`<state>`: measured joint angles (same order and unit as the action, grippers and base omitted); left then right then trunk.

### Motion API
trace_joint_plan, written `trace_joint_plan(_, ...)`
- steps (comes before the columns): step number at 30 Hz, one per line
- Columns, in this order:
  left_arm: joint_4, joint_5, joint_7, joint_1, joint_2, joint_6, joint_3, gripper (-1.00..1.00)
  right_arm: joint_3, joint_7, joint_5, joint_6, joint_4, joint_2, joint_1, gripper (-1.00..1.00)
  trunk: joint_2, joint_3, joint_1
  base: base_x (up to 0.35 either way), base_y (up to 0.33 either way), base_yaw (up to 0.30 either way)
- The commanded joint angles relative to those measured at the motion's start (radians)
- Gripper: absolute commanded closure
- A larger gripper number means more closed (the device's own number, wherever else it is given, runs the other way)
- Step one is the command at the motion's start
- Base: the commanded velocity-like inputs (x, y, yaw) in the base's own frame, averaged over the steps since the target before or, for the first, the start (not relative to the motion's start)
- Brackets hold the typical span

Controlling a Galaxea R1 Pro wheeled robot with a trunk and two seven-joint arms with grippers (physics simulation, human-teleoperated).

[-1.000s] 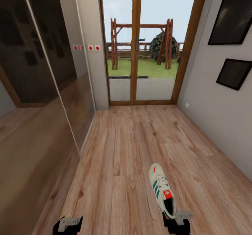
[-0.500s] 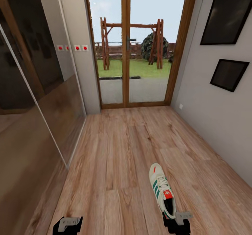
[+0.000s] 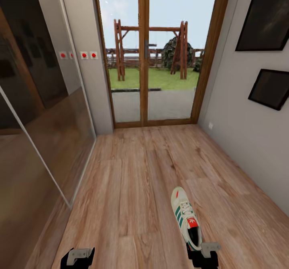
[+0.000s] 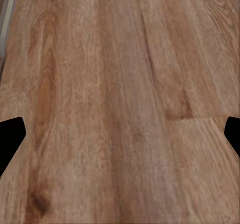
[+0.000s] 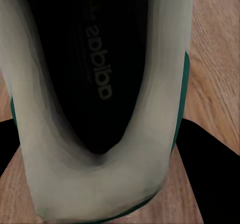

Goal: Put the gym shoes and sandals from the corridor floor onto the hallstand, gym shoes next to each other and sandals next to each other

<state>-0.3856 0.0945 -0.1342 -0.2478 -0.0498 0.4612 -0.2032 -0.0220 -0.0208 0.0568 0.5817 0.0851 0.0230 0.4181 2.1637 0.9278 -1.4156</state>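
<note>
Between a mirrored wardrobe (image 3: 36, 120) and a grey wall (image 3: 249, 140), bare plank floor (image 3: 136, 181) runs open to the glazed doors (image 3: 154, 60). One gym shoe (image 3: 185, 217) hangs toe-forward above the boards, its heel clamped in the right gripper (image 3: 202, 257), whose black fingers (image 5: 210, 174) flank the cream heel (image 5: 100, 184) in the wrist view. At the frame's lower edge, the left gripper (image 3: 78, 257) is cut off; its dark fingertips (image 4: 10, 136) stand wide apart over floor, holding nothing. Two dark frames (image 3: 269, 40) hang on the wall.
</note>
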Motion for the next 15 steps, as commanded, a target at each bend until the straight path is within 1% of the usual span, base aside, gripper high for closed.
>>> trace_joint_plan(1,0.001,0.01,-0.005,-0.001,0.001,0.004,-0.008,-1.0,-0.003,-0.002,0.006,0.003,0.0,0.0,0.001,1.0,0.0,0.001,0.0,0.337,0.0,0.0)
trace_joint_plan(15,0.001,0.01,-0.005,-0.001,0.001,0.004,-0.008,-1.0,-0.003,-0.002,0.006,0.003,0.0,0.0,0.001,1.0,0.0,0.001,0.0,0.336,0.0,0.0)
